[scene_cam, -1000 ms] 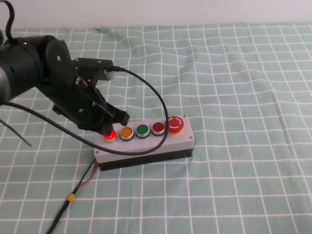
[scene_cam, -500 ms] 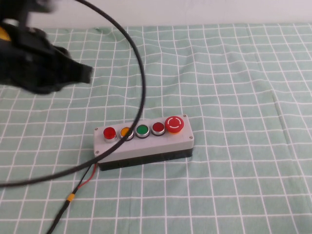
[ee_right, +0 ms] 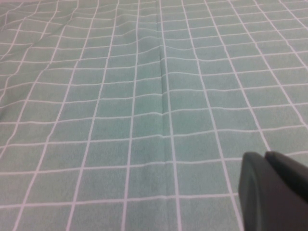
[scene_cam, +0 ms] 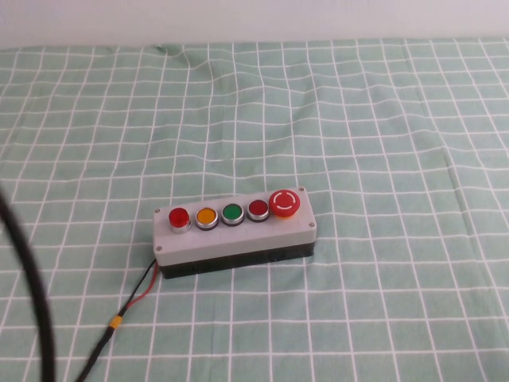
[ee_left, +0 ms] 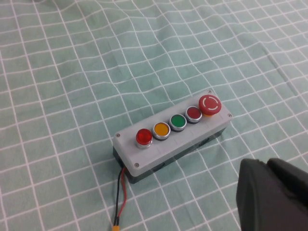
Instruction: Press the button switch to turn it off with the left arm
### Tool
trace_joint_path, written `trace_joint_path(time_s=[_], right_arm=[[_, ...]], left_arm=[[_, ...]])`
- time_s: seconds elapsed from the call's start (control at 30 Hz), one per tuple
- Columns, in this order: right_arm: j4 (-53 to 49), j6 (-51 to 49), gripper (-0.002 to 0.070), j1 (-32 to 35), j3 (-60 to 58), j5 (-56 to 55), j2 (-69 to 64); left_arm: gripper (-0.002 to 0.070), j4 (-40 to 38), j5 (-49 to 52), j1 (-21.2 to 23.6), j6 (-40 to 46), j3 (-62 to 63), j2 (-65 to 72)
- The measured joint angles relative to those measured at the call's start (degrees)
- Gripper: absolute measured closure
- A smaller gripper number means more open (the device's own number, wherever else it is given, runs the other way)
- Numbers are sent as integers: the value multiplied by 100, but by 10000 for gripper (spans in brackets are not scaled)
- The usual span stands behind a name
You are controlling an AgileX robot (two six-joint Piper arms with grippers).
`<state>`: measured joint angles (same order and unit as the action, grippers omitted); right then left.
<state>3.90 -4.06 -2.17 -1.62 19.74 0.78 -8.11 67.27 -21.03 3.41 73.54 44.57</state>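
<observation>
- Left wrist view, nearest: black end piece of the left gripper (ee_left: 272, 195) filling one corner, raised above the cloth, holding nothing; fingers pressed together, with only a thin seam between them.
- Just beyond those fingers: green cloth with a white grid (ee_left: 62, 86), bare between the fingers and the box.
- Farther out, well apart from the fingers: grey rectangular five-button box (ee_left: 144, 156) on a black base, lying diagonally on the cloth.
- On the box's end farthest from the mushroom cap: the small round bright-red button switch (ee_left: 143, 136) on its whitish collar, unlit, touched by nothing.
- Next along the row: round orange button (ee_left: 160, 130), round green button (ee_left: 177, 121), darker red button in a flat metal ring (ee_left: 193, 113), then large red mushroom button (ee_left: 210, 104) at the other end.
- From the box end near the button switch: thin red-and-black wire (ee_left: 120, 192) running off across the cloth.
- High view, near edge: thick black cable (scene_cam: 32, 294) of the left arm curving up the left side, well apart from the box; same box mid-cloth, with the button switch at its left end.
- Right wrist view: black end piece of the right gripper (ee_right: 274, 192) over bare checked cloth, the box out of sight; fingers together, clamped on nothing.
</observation>
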Motion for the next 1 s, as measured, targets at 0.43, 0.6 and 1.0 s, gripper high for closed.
trace_joint_path(time_s=[0.43, 0.6, 1.0], right_arm=[[0, 0, 694, 0, 0, 0, 0], [0, 0, 694, 0, 0, 0, 0], [0, 0, 694, 0, 0, 0, 0]], left_arm=[[677, 371, 496, 0, -110, -1182, -1672], [677, 217, 591, 0, -122, -1234, -1863], [677, 245, 604, 0, -122, -1269, -1877]])
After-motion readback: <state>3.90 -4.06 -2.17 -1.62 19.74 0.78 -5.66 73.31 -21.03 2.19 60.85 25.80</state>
